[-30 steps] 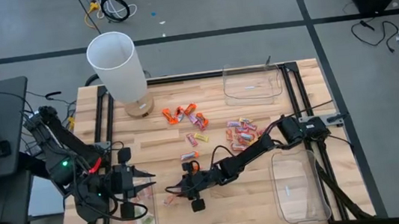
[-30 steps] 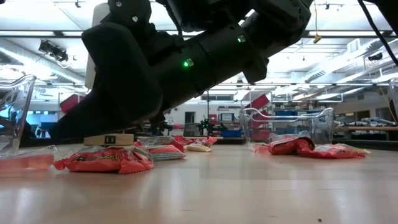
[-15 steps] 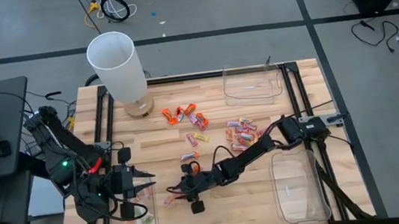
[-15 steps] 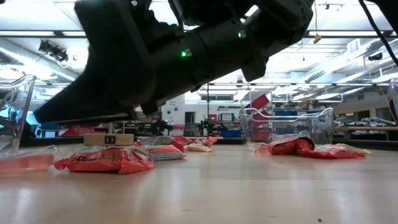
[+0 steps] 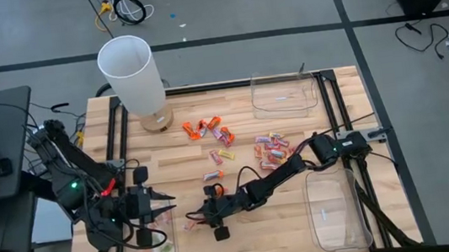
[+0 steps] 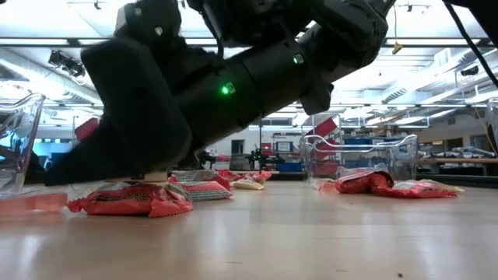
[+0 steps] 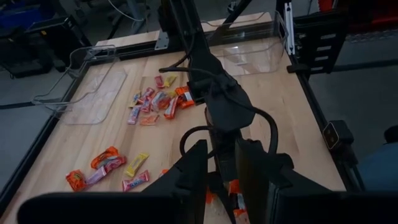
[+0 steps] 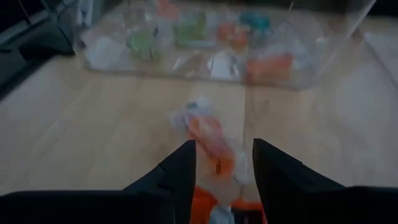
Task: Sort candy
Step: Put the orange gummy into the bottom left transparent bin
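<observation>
The right tool (image 5: 194, 216) is dipping lower, open astride an orange candy (image 8: 208, 132); closing crooked risks flicking it away.

Even, bright overhead light fills the high view, and the table (image 5: 244, 225) shows only soft, short shadows under the arms. In the low view, ceiling light strips glow in the room behind, so the arm (image 6: 233, 85) crossing the frame reads as a near-black silhouette with one green lamp; the tabletop in the foreground is soft and out of focus. The left wrist view is dimmer, dark toward its corners. The right wrist view is heavily blurred, the clear tray (image 8: 249, 56) and its coloured contents smeared, with pale glare on the wood.
</observation>
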### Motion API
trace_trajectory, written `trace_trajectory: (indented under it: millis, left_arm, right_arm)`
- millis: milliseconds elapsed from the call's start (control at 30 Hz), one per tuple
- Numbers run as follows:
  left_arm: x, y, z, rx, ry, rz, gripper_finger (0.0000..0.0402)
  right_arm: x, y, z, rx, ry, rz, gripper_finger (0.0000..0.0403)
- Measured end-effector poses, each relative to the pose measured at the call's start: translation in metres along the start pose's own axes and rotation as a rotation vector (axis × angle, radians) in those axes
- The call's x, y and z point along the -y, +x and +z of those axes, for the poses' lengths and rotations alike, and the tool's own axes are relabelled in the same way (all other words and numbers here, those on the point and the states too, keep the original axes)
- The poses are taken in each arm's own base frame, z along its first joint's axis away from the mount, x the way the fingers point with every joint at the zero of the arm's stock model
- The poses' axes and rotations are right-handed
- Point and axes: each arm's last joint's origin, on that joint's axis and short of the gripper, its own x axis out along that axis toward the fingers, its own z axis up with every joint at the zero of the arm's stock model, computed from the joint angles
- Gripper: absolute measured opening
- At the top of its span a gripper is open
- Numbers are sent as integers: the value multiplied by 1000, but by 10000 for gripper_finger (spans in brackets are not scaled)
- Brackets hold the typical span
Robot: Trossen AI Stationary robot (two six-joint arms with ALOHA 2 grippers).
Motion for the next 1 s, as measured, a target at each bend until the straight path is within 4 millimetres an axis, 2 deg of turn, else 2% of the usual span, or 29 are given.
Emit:
trace_trajectory:
  millis: [333, 767, 1000]
  left_arm:
    - [0, 0, 0, -1, 0, -1, 86]
    - [0, 0, 0, -1, -1, -2, 86]
    - [0, 0, 0, -1, -1, -3, 86]
  right_arm:
    - [0, 0, -5, -46, -9, -9, 100]
    - [5, 1, -1, -6, -3, -47, 6]
    - [6, 1, 0, 1, 25, -51, 1]
